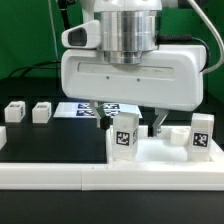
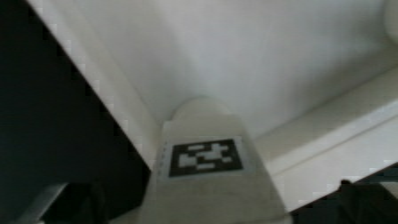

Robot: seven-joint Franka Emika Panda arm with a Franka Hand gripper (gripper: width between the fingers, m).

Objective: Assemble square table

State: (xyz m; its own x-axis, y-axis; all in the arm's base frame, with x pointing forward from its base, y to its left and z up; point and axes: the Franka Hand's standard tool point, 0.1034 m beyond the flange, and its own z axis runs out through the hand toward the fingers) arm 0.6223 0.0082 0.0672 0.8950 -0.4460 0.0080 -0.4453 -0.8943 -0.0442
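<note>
The white square tabletop slab [image 1: 160,168] lies at the front. It fills the background of the wrist view [image 2: 267,60] with its raised rim. A white leg [image 1: 124,136] with a marker tag stands upright on it near a corner, and shows close up in the wrist view [image 2: 210,160]. My gripper [image 1: 128,124] hangs right over this leg, open, one finger on each side with a gap. In the wrist view the gripper [image 2: 205,216] straddles the leg, with dark fingertips [image 2: 365,205] at the edges. A second leg [image 1: 202,135] stands on the slab at the exterior view's right.
Two more small white legs [image 1: 15,112] [image 1: 41,112] lie on the dark table at the exterior view's left. The marker board [image 1: 85,108] lies behind the gripper. A long white rail [image 1: 40,176] runs along the front left.
</note>
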